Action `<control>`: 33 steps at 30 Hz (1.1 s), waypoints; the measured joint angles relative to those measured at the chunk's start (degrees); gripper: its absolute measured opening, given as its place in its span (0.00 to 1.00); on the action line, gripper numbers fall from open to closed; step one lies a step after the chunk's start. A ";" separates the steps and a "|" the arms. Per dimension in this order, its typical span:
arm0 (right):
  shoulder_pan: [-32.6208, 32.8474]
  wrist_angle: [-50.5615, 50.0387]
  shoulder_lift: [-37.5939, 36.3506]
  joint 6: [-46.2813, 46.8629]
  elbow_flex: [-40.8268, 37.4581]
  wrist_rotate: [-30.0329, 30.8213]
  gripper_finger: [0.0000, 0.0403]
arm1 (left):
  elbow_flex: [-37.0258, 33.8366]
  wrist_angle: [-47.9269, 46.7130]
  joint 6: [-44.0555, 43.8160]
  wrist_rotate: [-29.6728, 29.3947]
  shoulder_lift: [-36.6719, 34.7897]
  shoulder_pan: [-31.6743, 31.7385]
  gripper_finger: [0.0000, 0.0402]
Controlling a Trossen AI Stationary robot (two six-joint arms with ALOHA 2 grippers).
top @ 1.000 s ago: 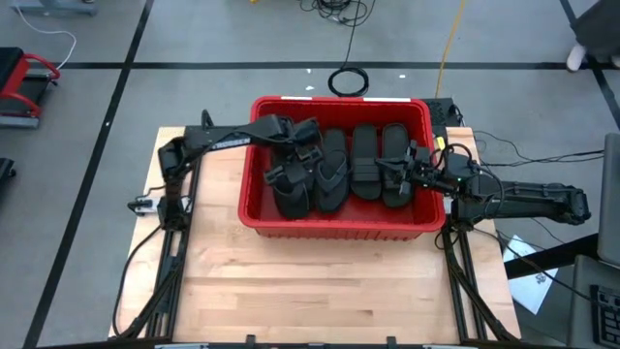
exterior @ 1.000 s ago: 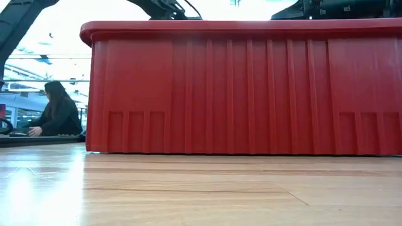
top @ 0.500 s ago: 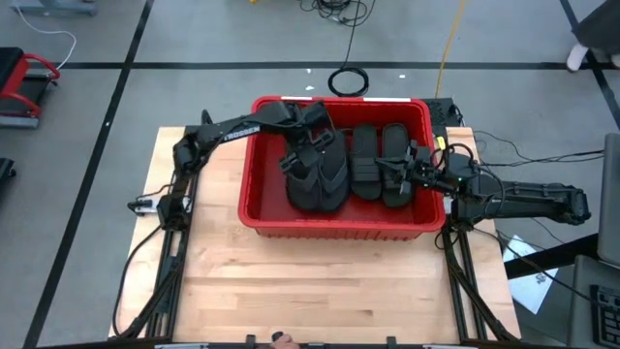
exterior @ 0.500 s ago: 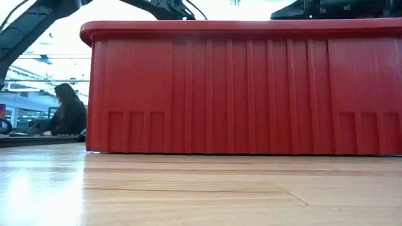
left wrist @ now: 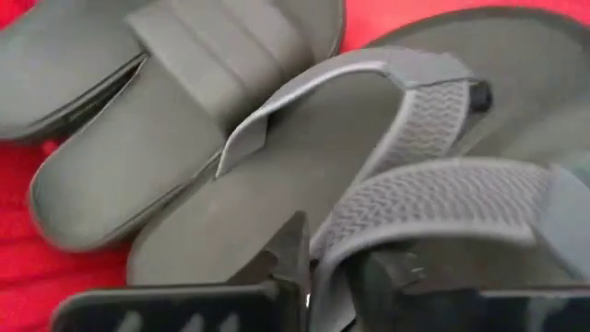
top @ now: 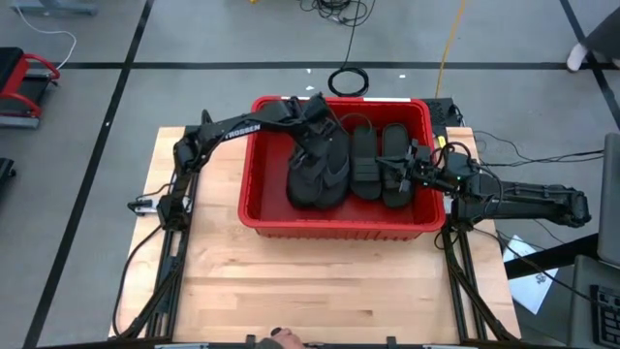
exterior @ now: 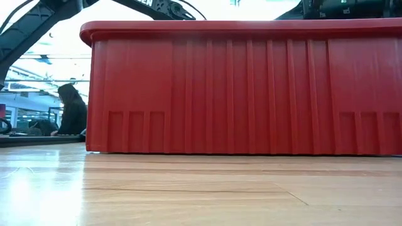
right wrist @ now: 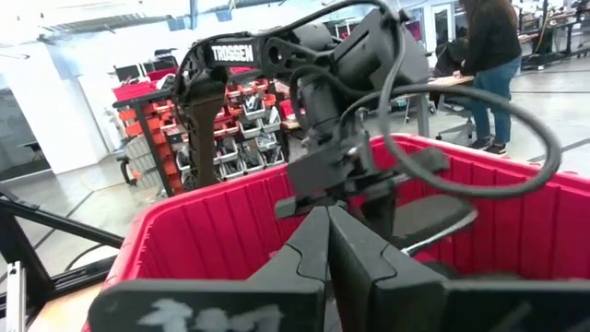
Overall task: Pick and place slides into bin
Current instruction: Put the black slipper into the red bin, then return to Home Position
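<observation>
While low view hides slides [top: 334,165], bin [exterior: 245,88]

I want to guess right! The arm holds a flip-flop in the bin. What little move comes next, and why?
Probably open the left pincer: its flip-flop is already inside the bin, beside other slides. Right pincer waits at the rim.

We see the red bin [top: 254,199] with ribbed walls and a rolled rim sitting on the desk [top: 291,291]. Inside it lie black slides [top: 366,160], side by side toward the bin's right wall. A grey thong flip-flop [left wrist: 369,148] rests beside a broad-strapped slide [left wrist: 166,101] near the bin's middle.
</observation>
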 joint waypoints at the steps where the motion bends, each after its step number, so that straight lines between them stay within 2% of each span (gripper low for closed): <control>1: 0.00 -0.02 0.00 0.00 0.00 0.00 0.00 | 0.30 -0.19 -0.64 0.00 -0.11 0.29 0.17; 8: 0.00 -0.21 0.00 1.17 0.00 0.02 0.00 | 0.67 -1.43 -6.50 -0.04 -0.18 1.46 0.37; 13: 0.00 -0.24 0.00 1.36 0.00 0.04 0.00 | 0.67 -2.66 -10.23 -0.10 -0.18 1.48 0.46; 23: 0.00 -0.21 0.00 1.55 0.00 0.04 0.00 | 0.67 -6.98 -6.44 -0.71 -0.20 1.46 0.44; 28: 0.07 -0.17 0.00 1.84 0.00 -0.01 0.00 | 0.67 -8.43 -0.15 -6.31 -0.22 1.24 0.42; 33: 0.07 -0.19 0.00 2.63 0.00 -0.04 0.00 | 0.67 -8.46 0.68 -4.89 -0.22 1.46 0.40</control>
